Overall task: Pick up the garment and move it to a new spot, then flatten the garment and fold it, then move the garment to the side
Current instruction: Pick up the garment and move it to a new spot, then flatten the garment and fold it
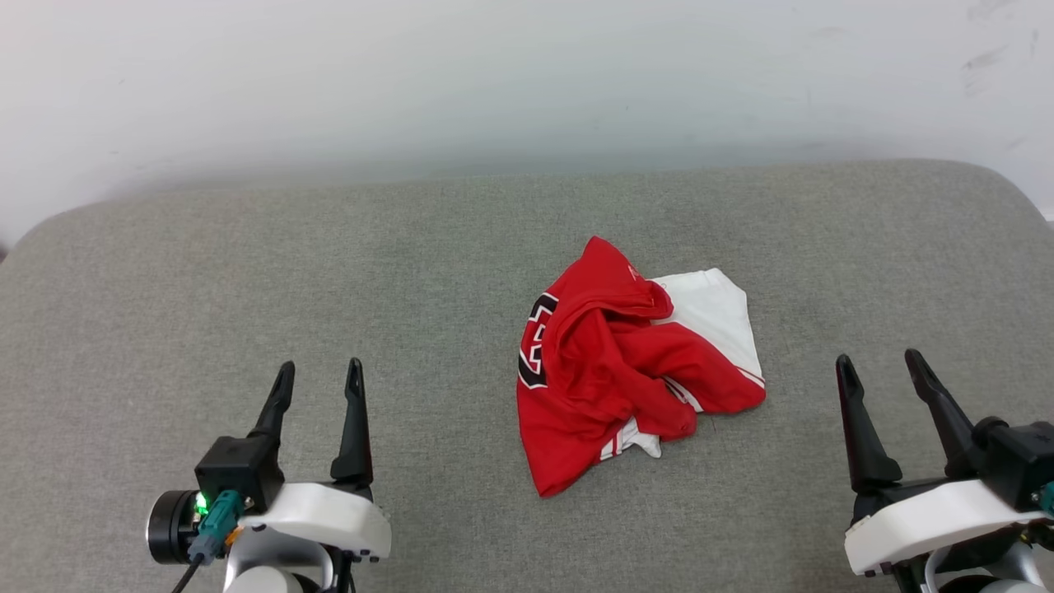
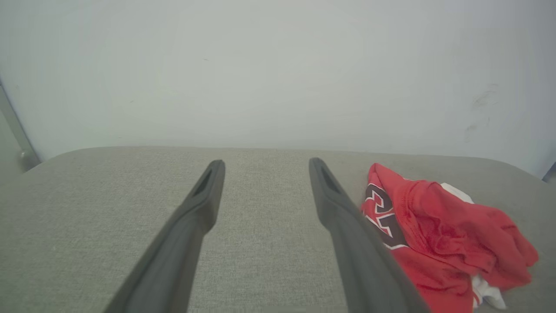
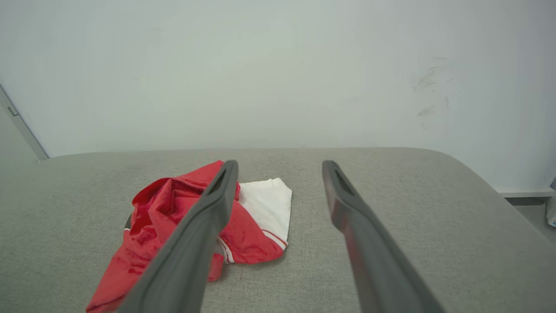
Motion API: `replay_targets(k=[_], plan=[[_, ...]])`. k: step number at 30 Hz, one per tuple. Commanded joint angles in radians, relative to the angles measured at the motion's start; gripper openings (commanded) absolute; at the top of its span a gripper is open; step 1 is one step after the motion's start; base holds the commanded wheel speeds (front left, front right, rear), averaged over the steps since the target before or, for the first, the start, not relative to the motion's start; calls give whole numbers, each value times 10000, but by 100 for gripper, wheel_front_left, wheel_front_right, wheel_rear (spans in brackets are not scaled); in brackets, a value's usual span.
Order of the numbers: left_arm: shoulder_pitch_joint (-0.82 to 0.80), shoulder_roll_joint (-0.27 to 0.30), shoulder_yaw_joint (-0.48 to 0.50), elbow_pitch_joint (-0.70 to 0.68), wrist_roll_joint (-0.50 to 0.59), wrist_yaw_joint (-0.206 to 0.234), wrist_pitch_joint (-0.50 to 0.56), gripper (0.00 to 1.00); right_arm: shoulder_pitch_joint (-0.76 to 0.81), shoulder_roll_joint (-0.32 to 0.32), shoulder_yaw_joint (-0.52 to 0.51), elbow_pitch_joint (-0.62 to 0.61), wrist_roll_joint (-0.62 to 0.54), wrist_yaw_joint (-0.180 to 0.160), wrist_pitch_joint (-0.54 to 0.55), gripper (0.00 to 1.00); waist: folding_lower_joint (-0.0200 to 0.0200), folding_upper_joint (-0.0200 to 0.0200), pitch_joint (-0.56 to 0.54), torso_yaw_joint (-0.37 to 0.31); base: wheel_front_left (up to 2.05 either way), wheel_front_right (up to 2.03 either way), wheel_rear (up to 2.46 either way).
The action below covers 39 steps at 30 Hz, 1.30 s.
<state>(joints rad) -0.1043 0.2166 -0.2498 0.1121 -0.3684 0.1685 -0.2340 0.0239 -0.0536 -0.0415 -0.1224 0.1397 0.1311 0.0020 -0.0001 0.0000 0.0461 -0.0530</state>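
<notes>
The garment lies crumpled in a heap on the grey padded table, a little right of centre: red cloth, a white sleeve at its far right, part of a black print on its left flank. My left gripper stands open at the lower left, well clear of it. At the lower right my right gripper is open too, apart from the heap. In the left wrist view the garment sits right of the open left gripper. From the right wrist, the garment lies left of the open right gripper.
A pale wall rises right behind the table's rounded far edge. Bare grey surface stretches left of the heap and in front of it. The table's right corner curves off near the right arm.
</notes>
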Motion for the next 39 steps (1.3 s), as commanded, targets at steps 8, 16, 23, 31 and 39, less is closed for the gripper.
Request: replay_targets(k=[8, 16, 23, 31, 39], plan=[[404, 230, -171, -526, 195, 194, 362, 100, 171, 21, -57, -179, -68, -5, 145, 100, 1, 0, -10, 7, 0, 0, 0], [121, 273, -229, -611, 129, 124, 392, 100, -11, 25, 60, -311, -106, -5, 218, 100, 1, 0, 92, 54, 0, 0, 0], [-1663, 16, -756, -492, 193, -356, 978, 100, -264, -112, 108, -556, -76, -7, 320, 100, 1, 0, 583, 119, 0, 0, 0], [-4201, -592, -1623, 530, -123, -1304, 2692, 100, -642, -271, 287, -643, 33, -5, 371, 100, 1, 0, 1288, -269, 0, 0, 0], [-5679, -892, -2611, 2439, -599, -2290, 5249, 100, -1024, -209, 429, -397, 253, -7, 131, 100, 1, 0, 1972, -927, 0, 0, 0]])
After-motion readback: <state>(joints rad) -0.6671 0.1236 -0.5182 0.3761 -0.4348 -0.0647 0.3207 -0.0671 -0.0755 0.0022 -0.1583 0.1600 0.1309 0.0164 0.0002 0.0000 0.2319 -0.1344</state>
